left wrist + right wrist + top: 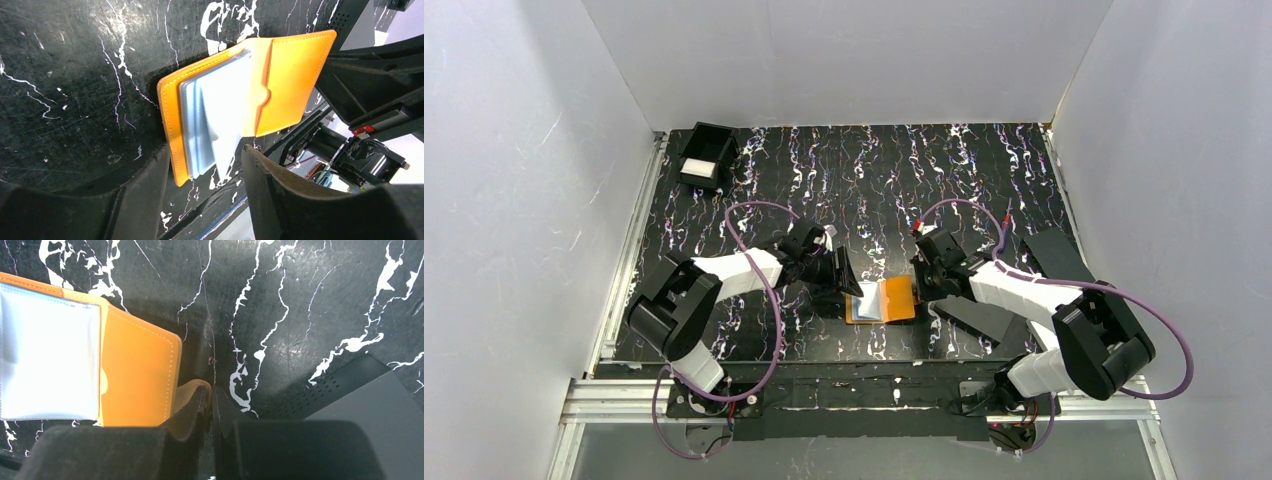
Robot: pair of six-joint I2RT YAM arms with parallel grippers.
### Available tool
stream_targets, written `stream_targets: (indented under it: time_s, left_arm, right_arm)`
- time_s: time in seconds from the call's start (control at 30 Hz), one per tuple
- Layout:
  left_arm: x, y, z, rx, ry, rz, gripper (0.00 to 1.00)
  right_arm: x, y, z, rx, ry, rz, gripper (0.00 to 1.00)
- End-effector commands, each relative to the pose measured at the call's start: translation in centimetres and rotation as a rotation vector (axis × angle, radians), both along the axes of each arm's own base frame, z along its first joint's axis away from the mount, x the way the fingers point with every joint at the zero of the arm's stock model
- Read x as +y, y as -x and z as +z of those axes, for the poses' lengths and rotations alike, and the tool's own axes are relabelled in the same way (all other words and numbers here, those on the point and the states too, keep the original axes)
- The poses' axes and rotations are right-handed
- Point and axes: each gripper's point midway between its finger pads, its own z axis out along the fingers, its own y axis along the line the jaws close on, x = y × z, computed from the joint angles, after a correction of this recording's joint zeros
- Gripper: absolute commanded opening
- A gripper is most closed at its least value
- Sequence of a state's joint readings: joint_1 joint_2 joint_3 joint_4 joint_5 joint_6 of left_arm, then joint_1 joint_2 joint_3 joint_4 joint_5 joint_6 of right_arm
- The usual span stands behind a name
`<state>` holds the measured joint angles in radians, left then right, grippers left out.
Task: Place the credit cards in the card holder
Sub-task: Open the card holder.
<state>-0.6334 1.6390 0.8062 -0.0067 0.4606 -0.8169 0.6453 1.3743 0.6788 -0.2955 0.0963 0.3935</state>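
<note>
The card holder (894, 298) lies open and flat on the surface (874, 180), midway across and close to its 6 o'clock edge. Its orange cover faces down and its pale clear sleeves (225, 100) are fanned upward on the 9 o'clock half. A snap tab (192, 389) curls out from the cover's 3 o'clock edge.

The right gripper (211, 407) meets the holder from 3 o'clock. Its jaws are drawn to a thin slit, clenched on the tip of that tab.

The left gripper (205, 185) comes in from 9 o'clock with its jaws released and spread apart. The free edge of the sleeves lies in the gap between the fingers (145, 200), and neither finger presses on it.

Further out, two flat black rectangles (984, 320) rest on the surface at about 3 to 4 o'clock from the holder, partly under the right arm. A black box (707, 158) holding a white block sits well apart, in the 11 o'clock corner.
</note>
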Motion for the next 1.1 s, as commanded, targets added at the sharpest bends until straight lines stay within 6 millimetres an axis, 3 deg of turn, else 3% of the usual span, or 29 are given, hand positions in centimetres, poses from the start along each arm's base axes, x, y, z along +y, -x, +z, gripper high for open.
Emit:
stream_targets:
  time_s: [0.0, 0.23, 0.43, 0.6, 0.8, 1.0, 1.07]
  left_arm:
    - [-0.2, 0.2, 0.6, -0.021, 0.023, -0.009, 0.5]
    - [1.1, 0.7, 0.3, -0.04, -0.011, 0.025, 0.52]
    - [1.2, 1.4, -0.8, 0.006, -0.006, 0.046, 0.44]
    - [1.0, 1.6, -0.9, 0.027, 0.004, 0.043, 0.34]
    - [-0.1, 1.6, -1.5, 0.074, 0.03, 0.011, 0.26]
    - [-0.6, 0.7, -0.6, 0.026, 0.046, 0.008, 0.01]
    - [-0.5, 0.4, 0.1, -0.01, 0.054, 0.012, 0.0]
  right_arm:
    - [0.6, -1.1, 1.1, -0.05, -0.026, 0.007, 0.13]
    - [-1.4, -1.0, -0.2, -0.034, 0.068, -0.064, 0.09]
    - [-1.5, -0.7, -1.5, 0.008, 0.081, -0.08, 0.05]
    - [-1.4, -0.7, -1.6, 0.003, 0.072, -0.082, 0.04]
    - [0.3, -0.8, -0.6, -0.017, -0.02, -0.03, 0.05]
    - [0.8, -1.1, 0.2, -0.032, -0.037, -0.005, 0.1]
    - [0.7, -1.3, 0.6, -0.042, -0.028, 0.0, 0.14]
